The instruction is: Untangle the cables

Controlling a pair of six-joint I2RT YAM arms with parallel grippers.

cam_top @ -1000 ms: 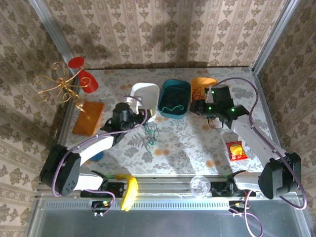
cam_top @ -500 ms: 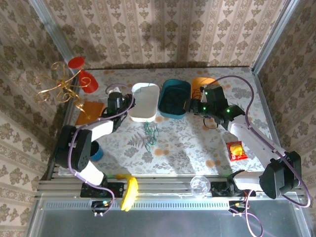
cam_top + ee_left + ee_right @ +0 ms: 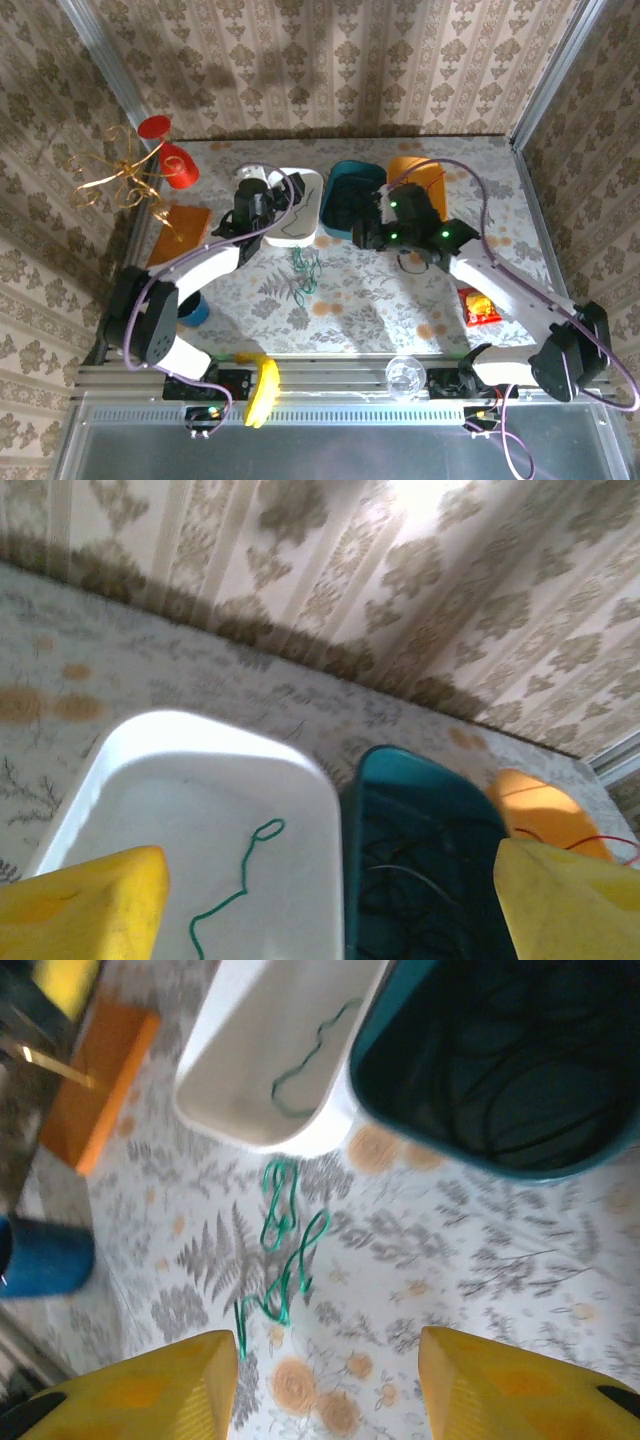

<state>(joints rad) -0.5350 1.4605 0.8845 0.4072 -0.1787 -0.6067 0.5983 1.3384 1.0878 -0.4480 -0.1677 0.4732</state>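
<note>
Left gripper (image 3: 325, 915): yellow fingers spread wide with nothing between them, hanging high over the far left part of the white tray. Right gripper (image 3: 325, 1390): fingers likewise spread and empty, above the floral-patterned tabletop (image 3: 450, 1260).

Thin green cable (image 3: 283, 1255): lies in loose loops on the tabletop, at 6 o'clock of the white oblong plastic tray (image 3: 300, 1132), just beside its rim. A second green strand (image 3: 235, 885) lies inside that tray; whether the two join cannot be told. Black cables (image 3: 400, 875): coiled inside the teal plastic bin (image 3: 400, 765), which stands just beside the tray at its 3 o'clock. Thin red cable (image 3: 585, 842): rests at the orange plastic bin (image 3: 530, 800), at 3 o'clock of the teal one.

Flat orange block (image 3: 100, 1085): at 9 o'clock of the tray. Blue cup (image 3: 40, 1255): at 7 o'clock, well apart. Red snack packet (image 3: 480, 305): at 4 o'clock of the right gripper, well apart.
</note>
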